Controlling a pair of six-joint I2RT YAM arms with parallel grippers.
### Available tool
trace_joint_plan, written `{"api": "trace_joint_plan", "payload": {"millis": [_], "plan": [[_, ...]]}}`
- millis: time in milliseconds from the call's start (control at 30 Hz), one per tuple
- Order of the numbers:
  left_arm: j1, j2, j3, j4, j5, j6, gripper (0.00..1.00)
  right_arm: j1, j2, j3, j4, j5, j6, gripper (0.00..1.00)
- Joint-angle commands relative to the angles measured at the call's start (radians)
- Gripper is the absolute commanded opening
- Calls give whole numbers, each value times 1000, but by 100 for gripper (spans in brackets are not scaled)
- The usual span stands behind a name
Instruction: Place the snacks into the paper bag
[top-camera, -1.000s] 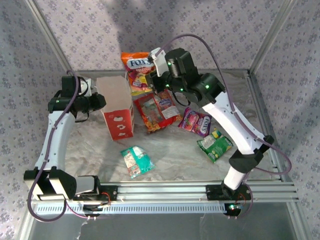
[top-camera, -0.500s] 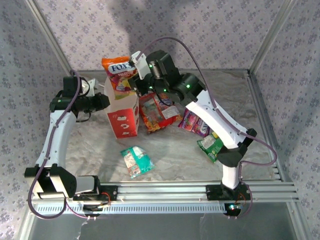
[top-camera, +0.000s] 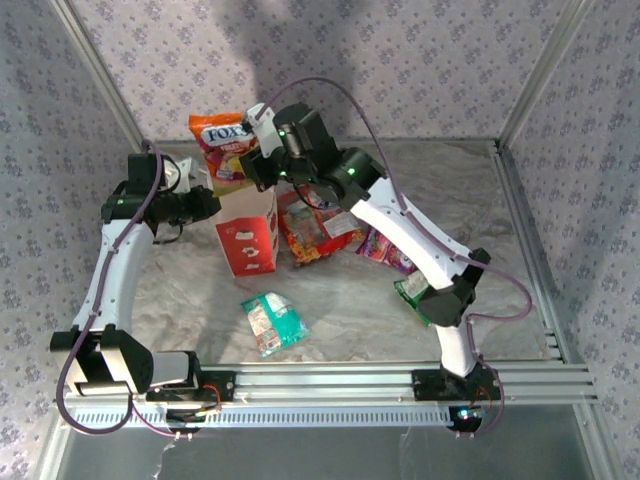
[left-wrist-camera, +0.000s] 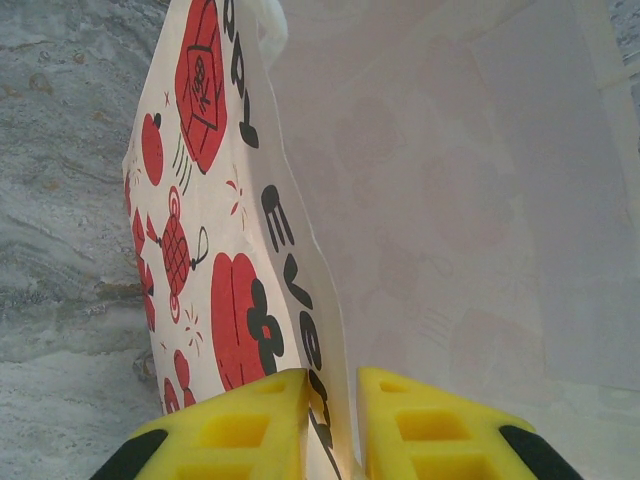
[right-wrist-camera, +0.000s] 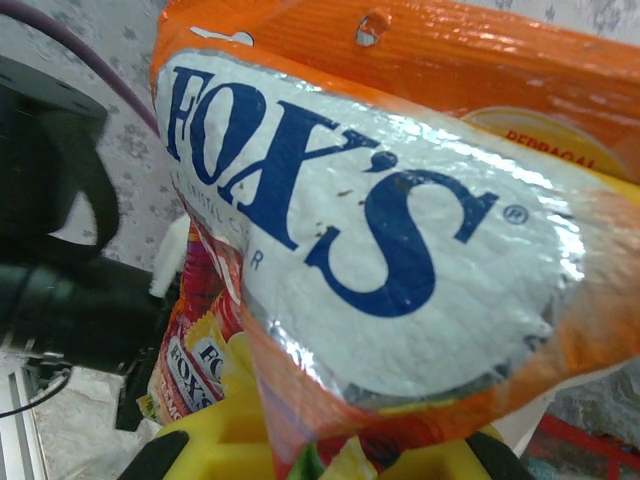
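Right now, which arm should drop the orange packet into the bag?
Right: the right fingers grip the orange-yellow glossy packet above the white paper bag with red sides; the left fingers pinch its wall.

we see orange-yellow Fox's packet (top-camera: 222, 142) upright between right fingers (right-wrist-camera: 215, 440), paper bag (top-camera: 248, 235) wall between left fingers (left-wrist-camera: 235, 425), red packet (top-camera: 320, 226), purple-pink packet (top-camera: 380, 245), green packet (top-camera: 411, 288), teal packet (top-camera: 270, 320) flat, ungripped

green packet (top-camera: 412, 290): half hidden by right arm (top-camera: 410, 230) | purple-pink packet (top-camera: 382, 248): partly covered
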Motion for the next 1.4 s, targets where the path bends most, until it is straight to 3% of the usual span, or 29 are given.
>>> {"api": "trace_joint_plan", "payload": {"millis": [0, 367, 667, 1000, 1367], "plan": [[7, -6, -4, -10, 19, 29, 20, -6, 31, 80, 45, 49, 35, 0], [8, -11, -11, -16, 2, 32, 20, -8, 106, 121, 34, 141, 80, 0], [7, -4, -16, -10, 1, 29, 20, -4, 139, 137, 18, 132, 112, 0], [10, -4, -16, -9, 1, 29, 20, 6, 152, 134, -4, 95, 261, 0], [12, -7, -11, -10, 1, 29, 19, 34, 169, 102, -36, 229, 376, 0]]}}
